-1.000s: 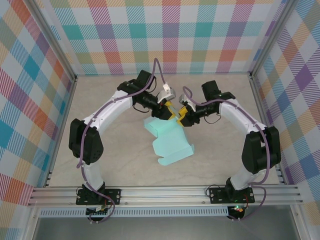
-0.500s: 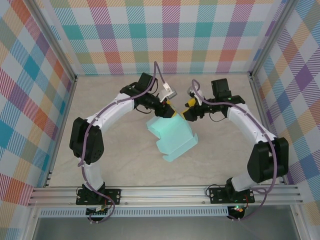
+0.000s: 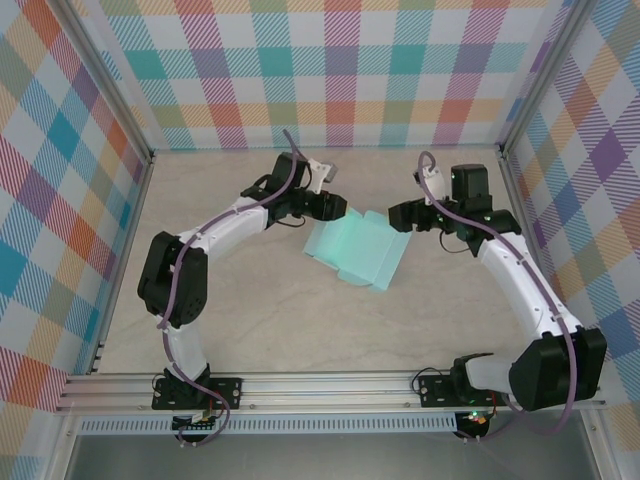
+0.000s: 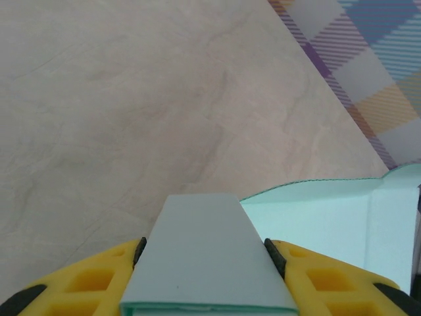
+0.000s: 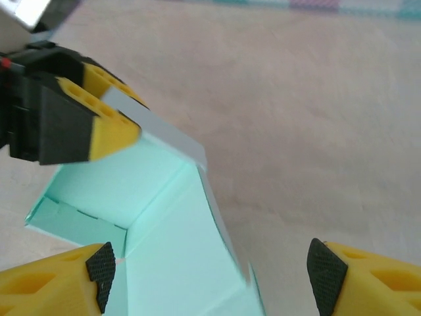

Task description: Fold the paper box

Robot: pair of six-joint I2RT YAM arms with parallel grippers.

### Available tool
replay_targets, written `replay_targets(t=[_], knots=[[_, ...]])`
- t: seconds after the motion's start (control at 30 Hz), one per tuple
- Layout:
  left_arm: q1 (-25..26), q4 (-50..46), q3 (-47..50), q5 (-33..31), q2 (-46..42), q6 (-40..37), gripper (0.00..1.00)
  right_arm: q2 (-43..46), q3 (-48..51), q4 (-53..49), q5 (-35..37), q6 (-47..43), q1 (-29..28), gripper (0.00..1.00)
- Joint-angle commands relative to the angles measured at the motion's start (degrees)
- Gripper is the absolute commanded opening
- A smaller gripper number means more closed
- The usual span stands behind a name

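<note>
Paper box [image 3: 360,250] sits mid-frame in the top view, over the pale marbled desk [image 3: 250,330], slightly above centre, lying between the two pincers. It is mint-turquoise card, partly folded, with creased panels, and it is held up off the desk. On the left of the frame the left arm [image 3: 215,235] curves up from its base at the bottom edge and reaches right. The left pincer [image 3: 338,208] is at the box's upper left corner. In the left wrist view, the left pincer [image 4: 204,245] has a grey-looking card flap between its yellow fingers [image 4: 99,280]. The fingers sit against both side edges of the flap, closed to the flap's width, so it has hold of the box. More of the box [image 4: 329,217] spreads to the lower right of that view. The right wrist view shows the same grip at upper left, where the left pincer [image 5: 105,108] has the flap coming out from between its tips. The box [image 5: 171,224] opens up below it, inner walls showing. The right pincer [image 5: 214,263] is spread wide, its fingertips at the bottom corners of that view, holding nothing. In the top view, the right pincer [image 3: 397,215] is just beside the box's upper right edge; contact can't be told. The right arm [image 3: 520,280] runs down the right side of the frame.
</note>
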State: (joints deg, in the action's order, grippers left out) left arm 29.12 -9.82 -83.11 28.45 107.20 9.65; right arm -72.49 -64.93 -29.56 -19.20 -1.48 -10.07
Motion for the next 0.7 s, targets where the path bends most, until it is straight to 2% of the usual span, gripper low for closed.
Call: replay_targets(t=[0.0,0.1,0.27,0.33,0.4,0.47,0.57,0.67], knots=[[-1.5,10.2,4.7,-3.8,-1.0,14.2,0.40,-1.6,-2.8,-9.3,0.7,6.6,2.3,0.78],[-2.1,15.3,8.4,-5.7,-0.8,21.6,0.40,-4.7,-6.1,-16.3,-4.1,9.2,2.7,0.75],[-2.3,20.4,11.2,-5.9,0.6,28.8,0.40,-9.3,-7.2,-23.1,-9.3,8.9,2.7,0.70],[-2.7,23.1,13.0,-6.0,1.0,32.2,0.40,-10.5,-7.1,-24.0,-9.6,8.8,2.7,0.71],[-3.0,25.9,14.6,-6.0,1.3,34.7,0.40,-11.6,-7.2,-24.5,-9.4,9.1,2.7,0.77],[-3.0,27.2,15.4,-5.9,1.8,36.3,0.40,-13.0,-7.7,-24.9,-8.8,8.6,2.7,0.77],[-3.0,28.9,16.3,-5.9,2.3,37.4,0.40,-15.6,-7.9,-24.5,-6.6,6.9,2.7,0.73],[-3.0,30.3,17.2,-5.9,2.3,38.1,0.40,-18.1,-9.1,-24.3,-7.0,5.8,2.7,0.63]])
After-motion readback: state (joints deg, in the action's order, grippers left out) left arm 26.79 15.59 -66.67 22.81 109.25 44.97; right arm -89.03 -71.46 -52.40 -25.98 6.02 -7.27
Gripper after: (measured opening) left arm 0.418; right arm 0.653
